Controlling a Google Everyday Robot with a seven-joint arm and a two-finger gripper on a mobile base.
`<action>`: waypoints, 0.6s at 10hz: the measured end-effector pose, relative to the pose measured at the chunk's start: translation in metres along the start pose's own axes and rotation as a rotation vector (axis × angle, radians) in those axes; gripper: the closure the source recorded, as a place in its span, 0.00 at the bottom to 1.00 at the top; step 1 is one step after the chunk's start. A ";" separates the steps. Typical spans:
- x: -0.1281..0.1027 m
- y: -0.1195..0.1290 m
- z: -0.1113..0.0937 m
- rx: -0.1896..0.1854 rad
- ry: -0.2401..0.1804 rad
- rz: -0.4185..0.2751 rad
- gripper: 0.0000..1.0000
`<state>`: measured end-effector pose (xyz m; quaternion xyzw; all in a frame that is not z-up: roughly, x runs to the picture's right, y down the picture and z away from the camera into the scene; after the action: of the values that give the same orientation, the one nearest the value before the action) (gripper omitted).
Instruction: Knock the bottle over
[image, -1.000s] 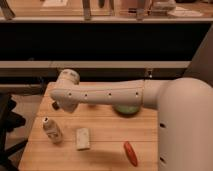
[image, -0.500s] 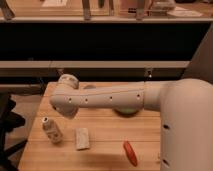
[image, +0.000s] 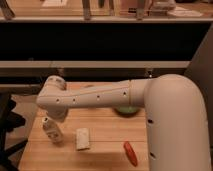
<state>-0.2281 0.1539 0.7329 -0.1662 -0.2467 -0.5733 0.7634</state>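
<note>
Arm (image: 150, 107) fills about a quarter of the view: a thick white limb that starts as a bulky rounded shoulder at the right and narrows to the left, reaching across the rear of the wooden table (image: 105, 150). A row of small dark dots runs along its forearm. It ends in a rounded wrist joint over the table's left part, and the gripper (image: 56, 114) hangs below that joint, directly above and just behind the bottle. The wrist hides the gripper almost fully, so I cannot tell how it is set or whether it touches anything.

Behind the table stands a dark counter with a pale ledge, and chair legs show on the floor to the left of the table.

On the tabletop, a green bowl (image: 126, 110) sits near the rear edge, half hidden under the forearm. A flat pale block (image: 82, 138) lies near the middle, just right of the bottle and apart from it. A red-orange, elongated object (image: 130, 153) lies toward the front right, close to the arm's shoulder.

The bottle (image: 52, 130) stands at the left part of the table, whitish-beige with a white cap, tilted a little to the left at its top, its base on the wood. It is not lying down.
</note>
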 end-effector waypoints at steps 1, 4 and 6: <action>-0.003 -0.002 0.001 0.004 -0.006 -0.014 1.00; -0.009 -0.013 0.003 0.003 -0.025 -0.042 1.00; -0.030 -0.036 0.005 0.006 -0.051 -0.082 1.00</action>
<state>-0.2698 0.1696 0.7188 -0.1682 -0.2746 -0.5989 0.7332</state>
